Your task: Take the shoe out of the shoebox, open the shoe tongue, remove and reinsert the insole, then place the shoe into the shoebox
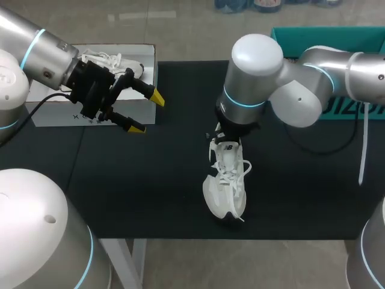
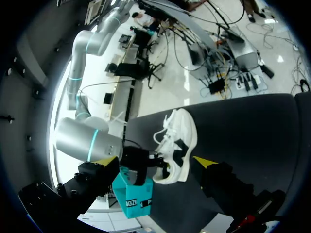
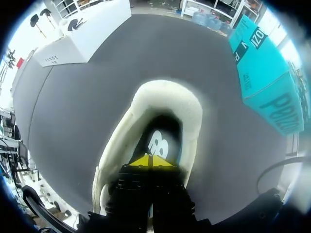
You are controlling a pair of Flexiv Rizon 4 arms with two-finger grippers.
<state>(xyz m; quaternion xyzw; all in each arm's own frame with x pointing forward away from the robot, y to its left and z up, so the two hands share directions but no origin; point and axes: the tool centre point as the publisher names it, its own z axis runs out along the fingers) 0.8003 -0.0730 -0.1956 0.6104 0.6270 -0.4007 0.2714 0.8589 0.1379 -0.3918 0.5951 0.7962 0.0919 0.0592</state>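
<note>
Right gripper (image 3: 152, 161): yellow tips pressed together inside the mouth of the white sneaker (image 1: 225, 180), at its tongue end; I cannot tell whether anything thin is pinched between them.
Left gripper (image 1: 147, 113): fingers spread wide, holding nothing, hanging just in front of the white shoebox (image 1: 54, 113), well apart from the sneaker.
Sneaker: out of any box, on the black table (image 1: 150, 192), toe toward the near edge.
Insole (image 3: 156, 141): dark, apparently seated in the shoe.
Teal shoebox (image 1: 301, 36): at the far right.
Done: step 1, shoe taken out.
Left: tongue opening or insole removal looks to be in hand. Reinsertion and boxing remain.
</note>
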